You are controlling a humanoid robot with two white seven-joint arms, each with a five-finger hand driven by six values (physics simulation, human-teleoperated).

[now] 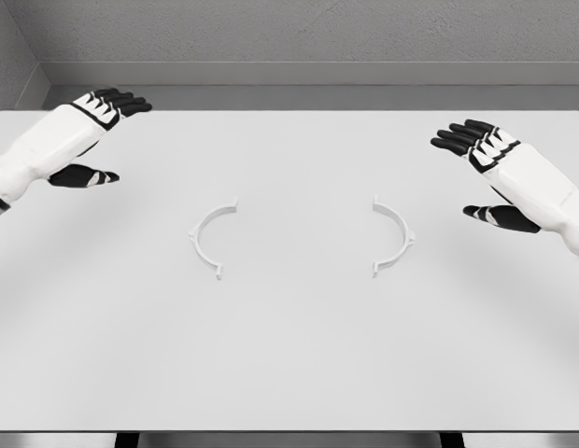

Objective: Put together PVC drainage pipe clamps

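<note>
**Ana:** Grey concrete wall behind, and a plain white tabletop (pixel 289 373) filling most of the head view. What is on it?

**Ben:** Two white half-ring clamp pieces, lying flat near the middle. The left clamp half (pixel 211 239) bulges toward the left; the right clamp half (pixel 394 236) bulges toward the right. Their open sides face each other across a clear gap, so they are well apart, not touching.

**Ana:** And the hands?

**Ben:** The left hand (pixel 93 126) hovers over the far left of the tabletop, fingers extended and thumb held apart, holding nothing. The right hand (pixel 486 163) mirrors it at the far right, fingers likewise spread and empty. Each sits well outside its nearer clamp half.

**Ana:** So how far along is the assembly?

**Ben:** By my reading, barely begun. Neither half is grasped, and nothing is joined. I see no pipe or fastener in view either.

**Ana:** What is left?

**Ben:** Practically everything: bring each hand to its half, take hold, then close the two arcs together so their end tabs meet into a full ring.
</note>
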